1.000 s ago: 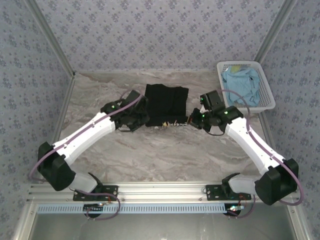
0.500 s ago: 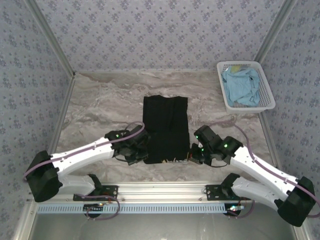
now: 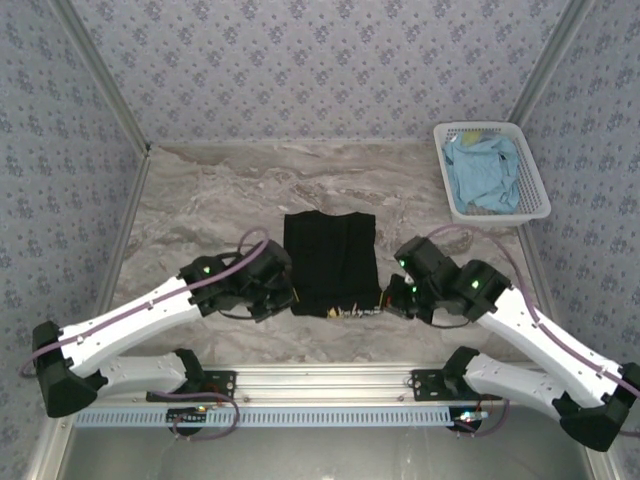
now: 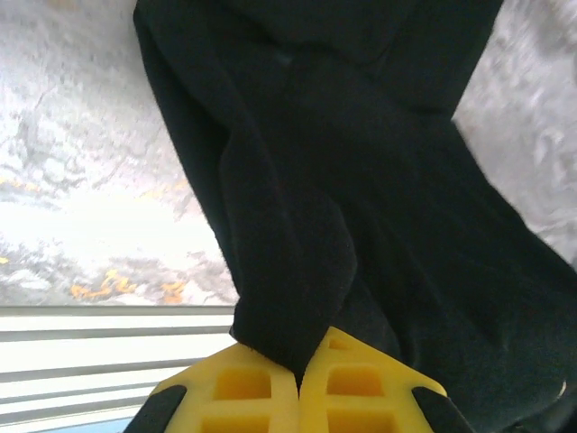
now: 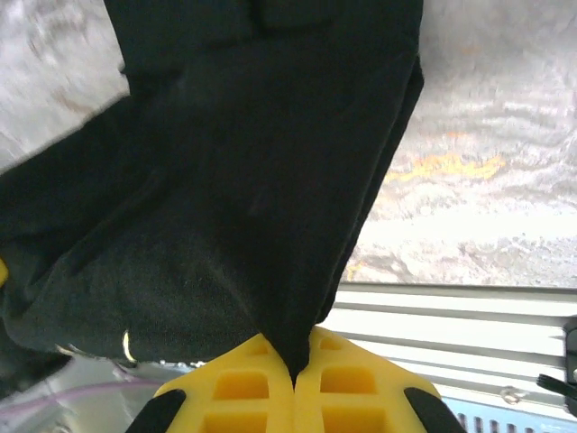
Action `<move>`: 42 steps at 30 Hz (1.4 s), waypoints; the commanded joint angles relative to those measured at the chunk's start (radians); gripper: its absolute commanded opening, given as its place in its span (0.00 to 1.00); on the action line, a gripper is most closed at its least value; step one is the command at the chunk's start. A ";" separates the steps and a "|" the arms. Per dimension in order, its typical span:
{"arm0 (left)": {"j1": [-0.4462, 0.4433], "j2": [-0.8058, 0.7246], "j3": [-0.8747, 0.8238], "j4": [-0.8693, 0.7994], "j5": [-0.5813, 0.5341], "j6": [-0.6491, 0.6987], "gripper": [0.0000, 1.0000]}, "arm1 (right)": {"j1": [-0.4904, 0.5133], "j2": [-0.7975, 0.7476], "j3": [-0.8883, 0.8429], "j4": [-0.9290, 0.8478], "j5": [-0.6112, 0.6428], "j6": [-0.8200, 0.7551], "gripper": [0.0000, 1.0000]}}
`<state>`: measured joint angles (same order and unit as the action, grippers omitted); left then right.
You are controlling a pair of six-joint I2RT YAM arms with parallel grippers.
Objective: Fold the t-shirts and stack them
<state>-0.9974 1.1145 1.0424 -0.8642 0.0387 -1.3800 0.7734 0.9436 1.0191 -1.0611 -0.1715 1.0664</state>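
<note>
The black t-shirt lies as a narrow folded strip on the marble table, its near edge lifted. My left gripper is shut on its near left corner; the yellow jaws pinch black cloth in the left wrist view. My right gripper is shut on the near right corner, with cloth hanging from its yellow jaws in the right wrist view. A bit of the print peeks out along the near edge. The light blue t-shirt sits crumpled in the basket.
The white lattice basket stands at the back right of the table. An aluminium rail runs along the near edge by the arm bases. Patterned walls close in the back and sides.
Both grippers pulled the shirt's near edge toward the rail and have now moved it back a little; the shirt reads shorter than half a second ago. The grips stayed shut.
</note>
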 commanded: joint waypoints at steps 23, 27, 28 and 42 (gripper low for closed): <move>0.606 0.902 0.684 0.157 0.328 0.368 0.24 | -0.521 1.007 0.647 0.255 -0.209 -0.315 0.08; 0.629 1.003 0.829 0.132 0.299 0.437 0.52 | -0.537 1.111 0.747 0.284 -0.186 -0.352 0.44; 0.632 0.997 0.837 0.113 0.285 0.437 0.54 | -0.544 1.113 0.759 0.294 -0.187 -0.358 0.49; 0.227 0.293 -0.066 0.474 -0.029 -0.209 0.57 | -0.495 0.540 0.267 0.352 -0.073 -0.381 0.62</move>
<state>-0.6983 1.4265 1.1007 -0.5201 0.1181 -1.3140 0.2470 1.5959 1.3983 -0.7216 -0.2752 0.6502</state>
